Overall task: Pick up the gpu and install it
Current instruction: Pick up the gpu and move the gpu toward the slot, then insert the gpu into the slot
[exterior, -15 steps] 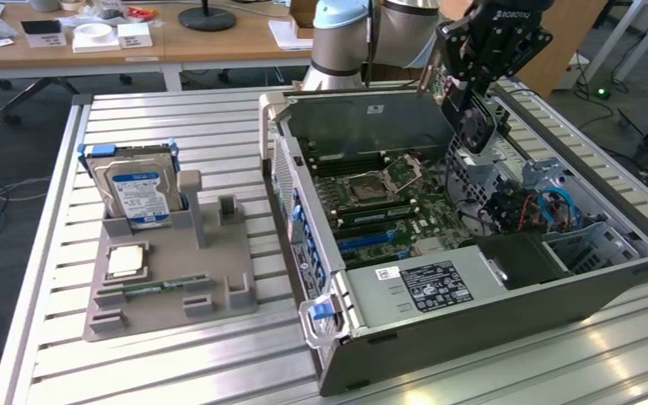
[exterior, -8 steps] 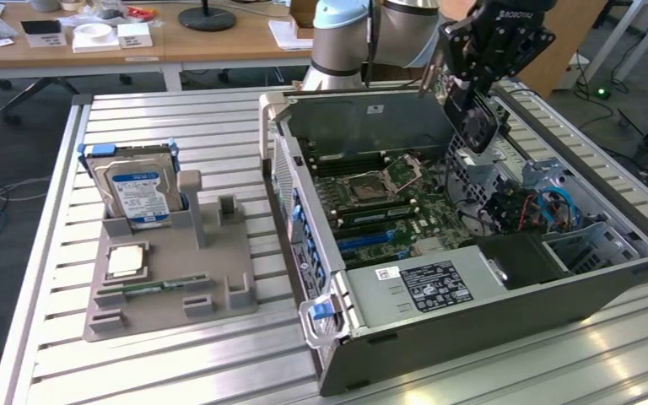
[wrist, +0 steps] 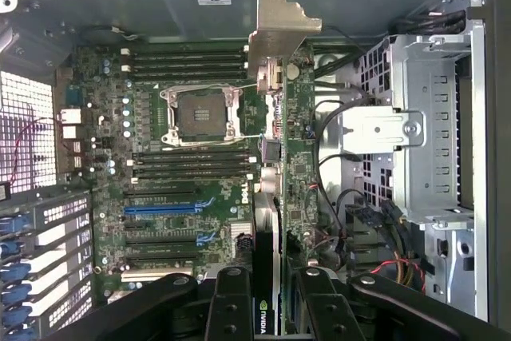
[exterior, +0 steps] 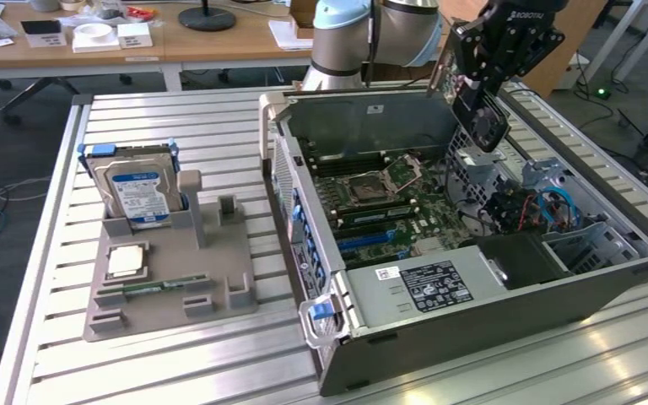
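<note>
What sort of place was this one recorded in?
Probably a robotics lab or workshop: an open grey metal computer case lies on a slatted aluminium table, beside a grey plastic parts holder, with cluttered wooden office desks behind.

A robotics lab: open computer case (exterior: 504, 316) on slatted metal table (exterior: 189, 126) (cluttered desks (exterior: 234, 46) behind)

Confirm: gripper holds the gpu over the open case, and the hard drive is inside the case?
No: the hard drive stands in the grey holder outside the case, per the exterior view. The gripper does hold the gpu over the open case.
</note>
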Available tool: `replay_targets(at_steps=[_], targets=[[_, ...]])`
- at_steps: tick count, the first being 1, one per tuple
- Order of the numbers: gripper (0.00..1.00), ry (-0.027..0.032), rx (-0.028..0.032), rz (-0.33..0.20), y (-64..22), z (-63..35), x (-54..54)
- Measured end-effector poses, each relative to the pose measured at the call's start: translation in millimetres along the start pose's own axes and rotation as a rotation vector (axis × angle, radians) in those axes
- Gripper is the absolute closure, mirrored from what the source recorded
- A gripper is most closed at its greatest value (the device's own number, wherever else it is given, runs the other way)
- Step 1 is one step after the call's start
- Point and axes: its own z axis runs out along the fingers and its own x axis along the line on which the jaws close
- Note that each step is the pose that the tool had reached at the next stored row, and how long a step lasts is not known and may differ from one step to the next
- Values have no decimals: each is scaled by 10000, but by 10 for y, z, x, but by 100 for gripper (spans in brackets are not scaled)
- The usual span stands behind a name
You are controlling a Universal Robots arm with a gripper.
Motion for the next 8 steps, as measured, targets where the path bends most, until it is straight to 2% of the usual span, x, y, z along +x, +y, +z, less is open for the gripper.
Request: replay_targets(at_steps=[8], targets=[[74, 0, 1, 1, 0, 0, 0]])
